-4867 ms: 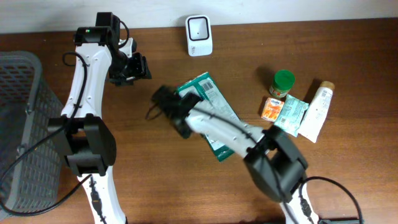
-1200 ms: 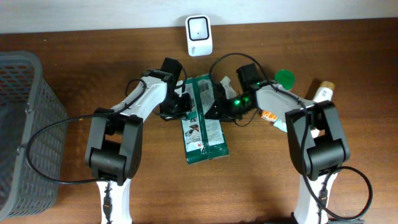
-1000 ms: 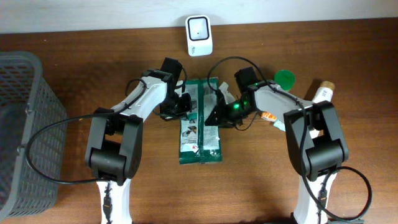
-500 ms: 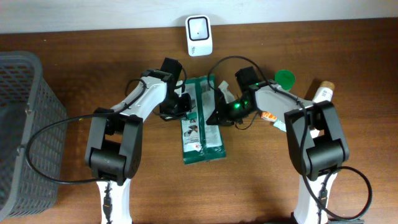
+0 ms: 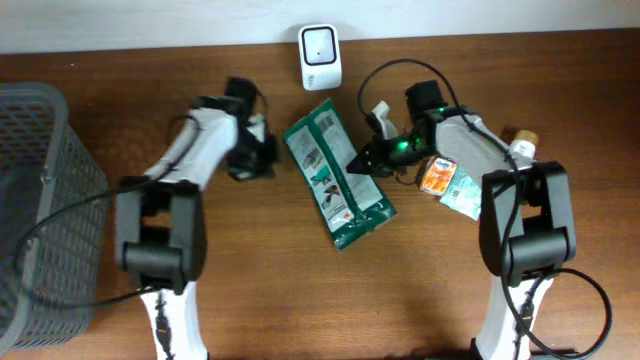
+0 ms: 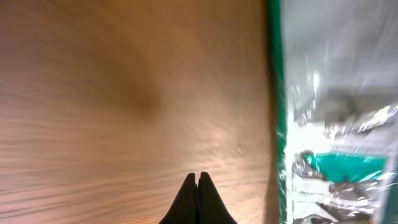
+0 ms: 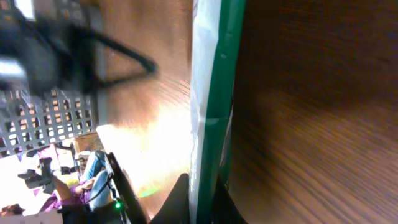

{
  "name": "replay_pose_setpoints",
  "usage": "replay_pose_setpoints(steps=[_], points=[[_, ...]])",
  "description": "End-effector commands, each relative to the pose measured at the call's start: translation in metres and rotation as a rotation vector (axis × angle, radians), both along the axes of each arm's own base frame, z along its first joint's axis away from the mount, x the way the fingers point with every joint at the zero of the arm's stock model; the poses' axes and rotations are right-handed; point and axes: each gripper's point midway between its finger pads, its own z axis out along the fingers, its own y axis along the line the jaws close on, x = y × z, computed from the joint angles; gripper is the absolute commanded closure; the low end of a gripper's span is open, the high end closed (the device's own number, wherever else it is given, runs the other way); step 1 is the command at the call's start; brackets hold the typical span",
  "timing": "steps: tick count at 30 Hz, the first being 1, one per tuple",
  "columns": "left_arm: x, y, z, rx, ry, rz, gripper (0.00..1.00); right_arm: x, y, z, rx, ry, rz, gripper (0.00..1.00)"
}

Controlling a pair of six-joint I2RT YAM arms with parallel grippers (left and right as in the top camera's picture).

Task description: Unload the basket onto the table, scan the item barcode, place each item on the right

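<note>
The item is a flat green and white packet (image 5: pixel 335 182) held aslant above mid-table, its printed face up and its top end pointing at the white scanner (image 5: pixel 319 57) by the back edge. My right gripper (image 5: pixel 362 162) is shut on the packet's right edge; in the right wrist view the green edge (image 7: pixel 211 93) runs straight up from between the gripper (image 7: pixel 204 182). My left gripper (image 5: pixel 250 160) hangs left of the packet, apart from it. In the left wrist view it (image 6: pixel 198 177) is shut on nothing, with the packet (image 6: pixel 339 124) off to the right.
A grey mesh basket (image 5: pixel 30 200) stands at the left edge. Behind my right arm lie an orange sachet (image 5: pixel 437 176), a teal sachet (image 5: pixel 466 192) and a white tube (image 5: pixel 519 146). Cables trail from both arms across the table.
My left gripper has let the packet go and drawn back to the left. My right gripper has closed on the packet's right edge and swung it aslant, top end toward the scanner.
</note>
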Motion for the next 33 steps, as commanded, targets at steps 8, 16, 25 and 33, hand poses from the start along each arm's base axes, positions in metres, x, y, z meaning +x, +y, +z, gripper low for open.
replay_pose_setpoints(steps=[8,16,25,33], points=[[0.032,0.06,0.047,-0.001,-0.135,0.116,0.93,-0.008,0.008,0.11,0.145,-0.256,0.097,0.96],[0.032,0.064,0.046,0.025,-0.137,0.119,0.86,-0.028,0.005,0.19,0.383,-0.363,0.129,0.96],[0.034,0.075,0.044,0.09,-0.147,0.127,0.21,-0.033,-0.012,0.22,0.484,-0.396,0.114,0.96],[0.037,0.108,0.041,0.194,-0.155,0.175,0.01,-0.027,-0.013,0.209,0.406,-0.402,0.094,0.96]])
